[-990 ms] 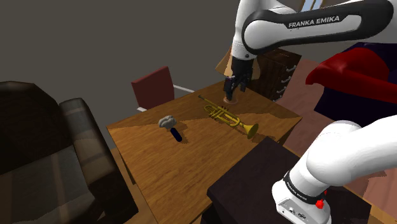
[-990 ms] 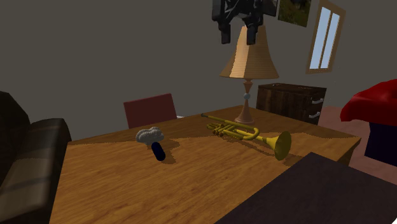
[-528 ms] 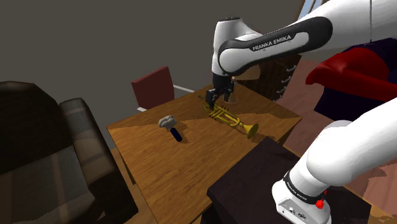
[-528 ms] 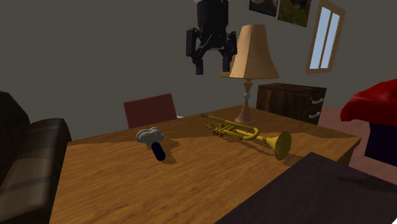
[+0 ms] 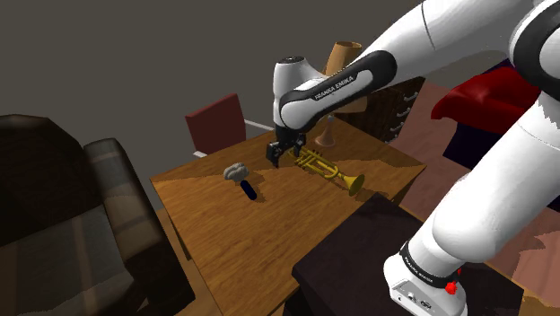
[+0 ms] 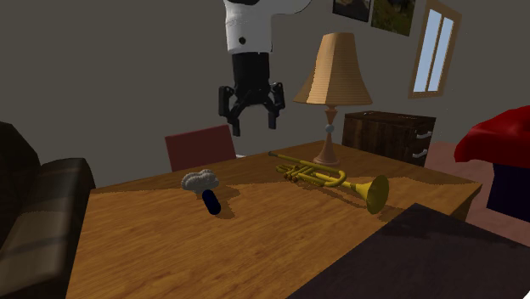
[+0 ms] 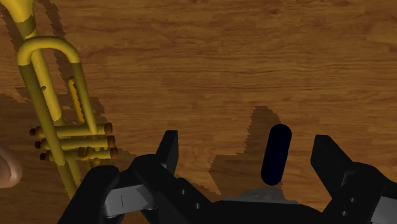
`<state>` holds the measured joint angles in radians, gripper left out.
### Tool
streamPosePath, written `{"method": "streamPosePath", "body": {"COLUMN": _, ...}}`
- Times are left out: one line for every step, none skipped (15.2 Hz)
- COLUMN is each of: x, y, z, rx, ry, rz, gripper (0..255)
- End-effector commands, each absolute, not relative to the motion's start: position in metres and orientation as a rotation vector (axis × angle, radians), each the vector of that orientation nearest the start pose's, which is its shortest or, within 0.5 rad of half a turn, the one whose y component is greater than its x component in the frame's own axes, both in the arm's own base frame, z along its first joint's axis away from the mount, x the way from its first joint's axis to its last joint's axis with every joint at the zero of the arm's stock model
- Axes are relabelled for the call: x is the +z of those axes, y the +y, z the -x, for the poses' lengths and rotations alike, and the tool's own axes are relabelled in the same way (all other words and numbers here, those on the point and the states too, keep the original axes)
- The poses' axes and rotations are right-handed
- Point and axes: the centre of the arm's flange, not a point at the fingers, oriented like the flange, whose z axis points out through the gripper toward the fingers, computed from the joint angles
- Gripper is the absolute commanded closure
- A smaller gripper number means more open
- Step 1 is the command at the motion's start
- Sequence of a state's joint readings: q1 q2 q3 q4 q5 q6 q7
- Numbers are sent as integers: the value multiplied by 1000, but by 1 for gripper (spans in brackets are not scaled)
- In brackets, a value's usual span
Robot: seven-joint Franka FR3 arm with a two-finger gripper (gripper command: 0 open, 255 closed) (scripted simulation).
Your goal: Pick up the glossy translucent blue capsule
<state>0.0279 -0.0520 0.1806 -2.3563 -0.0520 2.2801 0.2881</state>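
Wood-grained bench (image 5: 224,235) carries four things: a dark blue capsule (image 5: 249,189), a grey lumpy object (image 5: 236,170), a brass trumpet (image 5: 325,168) and a table lamp. The capsule lies flat on the planks near the bench's middle. One of its ends meets the grey lump, and it sits well apart from the trumpet, which lies toward the shoulder view's right with its bell pointing at the dark stand (image 5: 359,260).

The claw (image 5: 280,160) hangs in the air above the bench, fingers pointing down. In the shoulder view it sits between the capsule and the trumpet. Its jaws are spread wide and grip nothing.

In the second exterior view the claw (image 6: 255,127) shows high over the bench (image 6: 170,246), in front of a dark red chair back (image 6: 200,146), with the capsule (image 6: 211,201) lower and toward that view's left, just under the grey lump (image 6: 199,179). The trumpet (image 6: 327,176) lies before a table lamp (image 6: 332,85) with a tan shade, and a dark wooden dresser (image 6: 386,136) stands behind.

Looking along the claw (image 7: 248,149), the capsule (image 7: 276,154) appears between the two black fingers (image 7: 168,145), nearer one than the other and touched by neither. It lies down on the bench (image 7: 222,51), with the trumpet (image 7: 57,127) off to the far side.
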Motion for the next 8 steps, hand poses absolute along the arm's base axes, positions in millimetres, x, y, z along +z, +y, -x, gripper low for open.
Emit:
{"method": "streamPosePath", "body": {"x": 325, "y": 109, "z": -493, "rx": 14, "ry": 92, "rz": 3195, "gripper": 0}}
{"method": "streamPosePath", "body": {"x": 315, "y": 113, "z": -501, "rx": 12, "ry": 101, "rz": 3195, "gripper": 0}}
{"method": "streamPosePath", "body": {"x": 305, "y": 117, "z": -508, "rx": 9, "ry": 110, "rz": 3196, "gripper": 0}}
{"method": "streamPosePath", "body": {"x": 294, "y": 121, "z": -515, "rx": 7, "ry": 119, "rz": 3197, "gripper": 0}}
{"method": "streamPosePath", "body": {"x": 284, "y": 125, "z": -523, "rx": 5, "ry": 128, "rz": 3198, "gripper": 0}}
{"method": "streamPosePath", "body": {"x": 274, "y": 129, "z": -531, "rx": 3, "ry": 137, "rz": 3199, "gripper": 0}}
{"method": "streamPosePath", "body": {"x": 264, "y": 133, "z": -538, "rx": 1, "ry": 146, "rz": 3199, "gripper": 0}}
{"method": "streamPosePath", "body": {"x": 254, "y": 137, "z": -546, "rx": -1, "ry": 155, "rz": 3200, "gripper": 0}}
